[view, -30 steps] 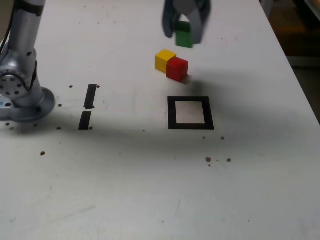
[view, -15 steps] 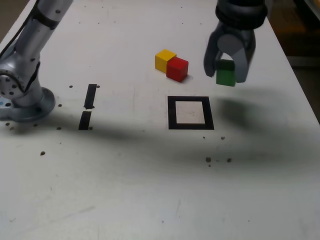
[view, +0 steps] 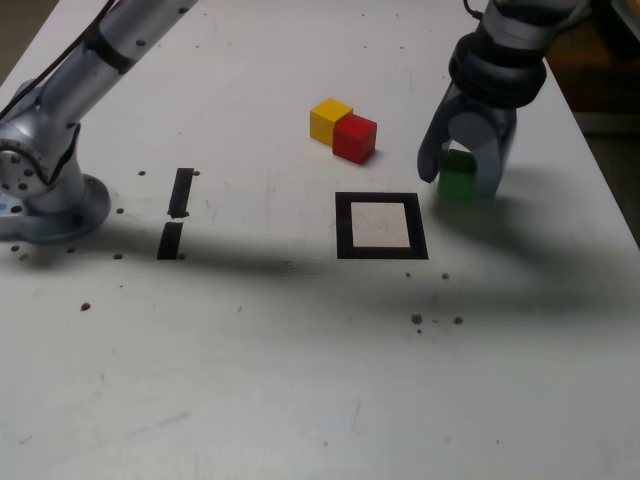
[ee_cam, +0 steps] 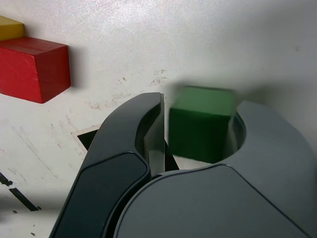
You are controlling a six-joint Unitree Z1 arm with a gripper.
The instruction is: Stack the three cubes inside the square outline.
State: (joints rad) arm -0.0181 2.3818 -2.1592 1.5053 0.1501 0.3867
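While the claw (ee_cam: 199,101) stands open — the green cube (ee_cam: 198,131) lies between its 2 fingers (ee_cam: 272,131).

No readable text, labels, brands, numbers or signs in either view.
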